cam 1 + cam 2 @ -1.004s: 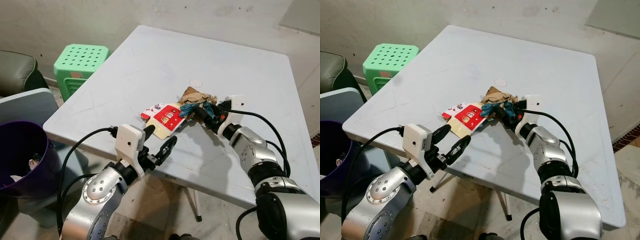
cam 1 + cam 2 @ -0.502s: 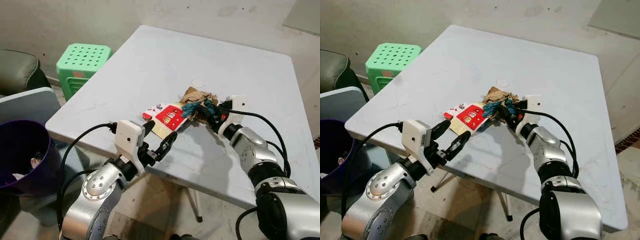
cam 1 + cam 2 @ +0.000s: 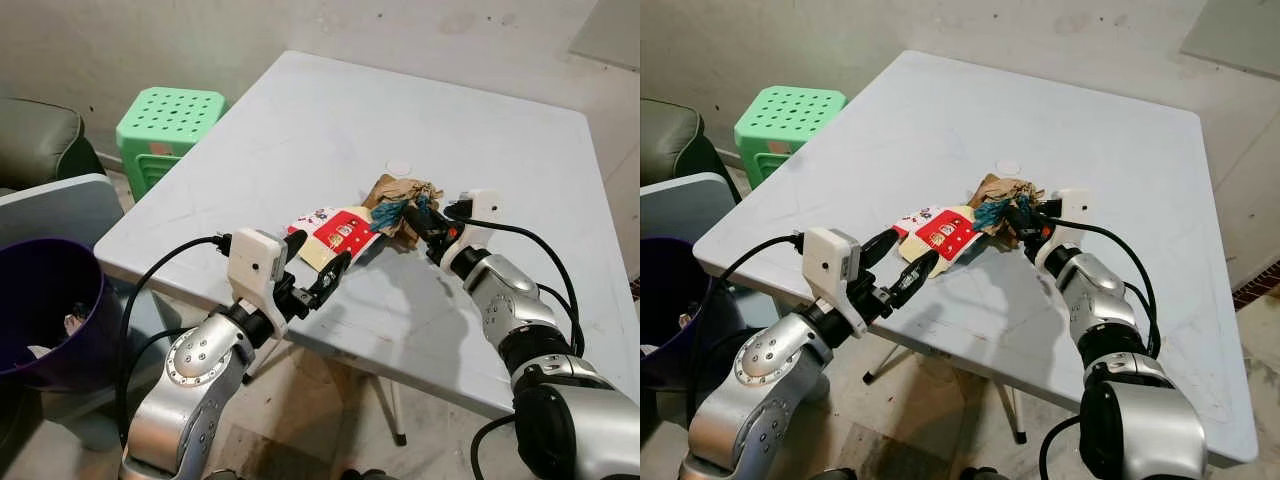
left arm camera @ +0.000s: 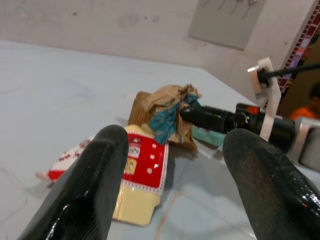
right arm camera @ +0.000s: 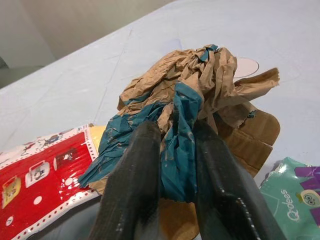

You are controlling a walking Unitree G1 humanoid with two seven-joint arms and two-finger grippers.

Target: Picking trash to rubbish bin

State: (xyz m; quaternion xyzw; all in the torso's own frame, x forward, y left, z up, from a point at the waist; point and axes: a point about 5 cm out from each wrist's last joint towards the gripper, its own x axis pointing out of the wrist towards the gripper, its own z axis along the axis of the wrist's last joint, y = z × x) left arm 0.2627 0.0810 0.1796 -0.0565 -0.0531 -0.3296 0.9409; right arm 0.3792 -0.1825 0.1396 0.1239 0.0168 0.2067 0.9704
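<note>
Now right gripper [image 5: 172, 170] pinching crumpled brown-and-teal paper wad [image 5: 200, 90]; left gripper [image 4: 177, 180] fingers wide near red-yellow packet [image 4: 142, 170].

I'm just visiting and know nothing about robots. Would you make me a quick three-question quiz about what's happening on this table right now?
1. True or false: the right gripper has its two black fingers closed on the crumpled brown and teal paper wad.
2. Which gripper is open and pointed at the flat red and cream snack packet? A) left gripper B) right gripper
3. Fill in: the purple plastic rubbish bin stands on a chair on the robot's ____ side, beyond the edge of the white square table.

Key: 1 true; 2 A; 3 left.
</note>
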